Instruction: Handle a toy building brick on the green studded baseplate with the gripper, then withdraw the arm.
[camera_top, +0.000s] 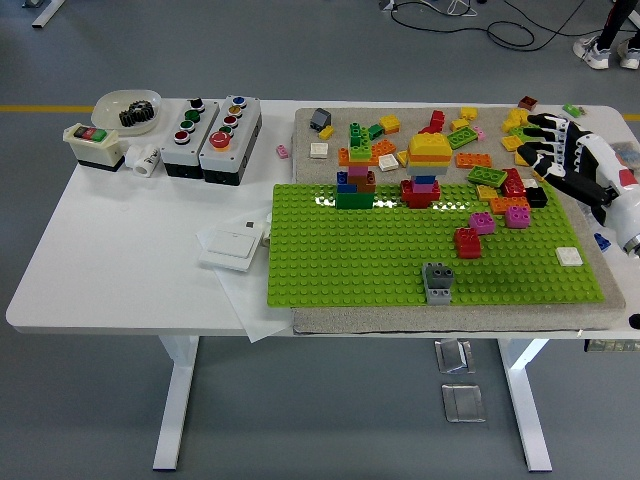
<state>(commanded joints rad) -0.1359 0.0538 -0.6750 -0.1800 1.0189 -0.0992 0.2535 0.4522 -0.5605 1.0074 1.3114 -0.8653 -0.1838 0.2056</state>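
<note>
The right hand (556, 150) hovers over the table's far right edge with its fingers (537, 148) spread and holding nothing, pointing left above the loose bricks. The grey brick (437, 281) sits on the green baseplate (340, 255) near its front edge, well apart from the hand, with a red brick (467, 241) just beyond it

Right arm (622, 205) cut off by the right edge past the wrist; right hand (562, 150) covers bricks beneath it. Dark items (612, 160) behind the arm partly hidden. Bowl (125, 103) holds black gears. Shoes (605, 50) at top right cropped.
</note>
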